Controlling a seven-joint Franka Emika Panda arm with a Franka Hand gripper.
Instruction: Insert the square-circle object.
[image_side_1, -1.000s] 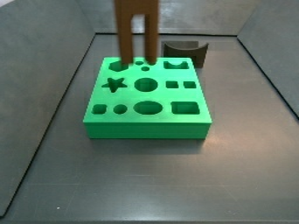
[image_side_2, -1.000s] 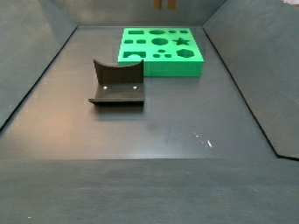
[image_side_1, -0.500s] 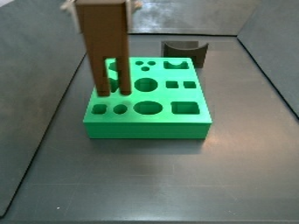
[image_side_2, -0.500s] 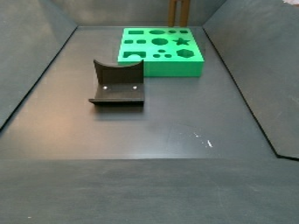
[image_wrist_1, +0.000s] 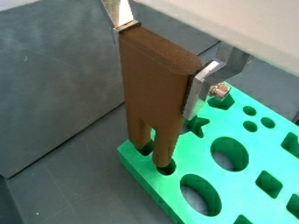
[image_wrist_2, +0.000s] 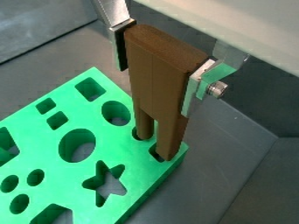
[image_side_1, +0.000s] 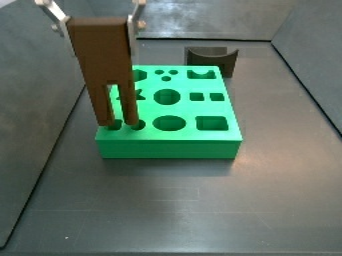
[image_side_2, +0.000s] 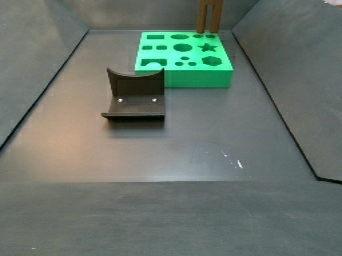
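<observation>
The square-circle object (image_side_1: 103, 60) is a tall brown piece with a flat upper block and two long legs. It stands upright in my gripper (image_side_1: 98, 28), which is shut on its upper block. In both wrist views the silver fingers (image_wrist_1: 208, 77) (image_wrist_2: 201, 80) press on its two narrow sides. The object (image_wrist_1: 155, 87) (image_wrist_2: 158, 87) is over a corner of the green block (image_side_1: 167, 145) (image_wrist_1: 239, 184) (image_wrist_2: 146, 171). Its leg tips sit at two small holes there and seem still just above them. In a side view only part of the object (image_side_2: 207, 15) shows, behind the green block (image_side_2: 187, 82).
The dark fixture with a curved notch (image_side_1: 211, 58) (image_side_2: 134, 95) stands on the grey floor apart from the green block. Grey walls enclose the floor on all sides. The green block has several other shaped holes, among them a star (image_wrist_2: 105, 179).
The gripper has carried the brown object along the green block's edge to a corner and lowered it. Its legs are now just above the holes there.
</observation>
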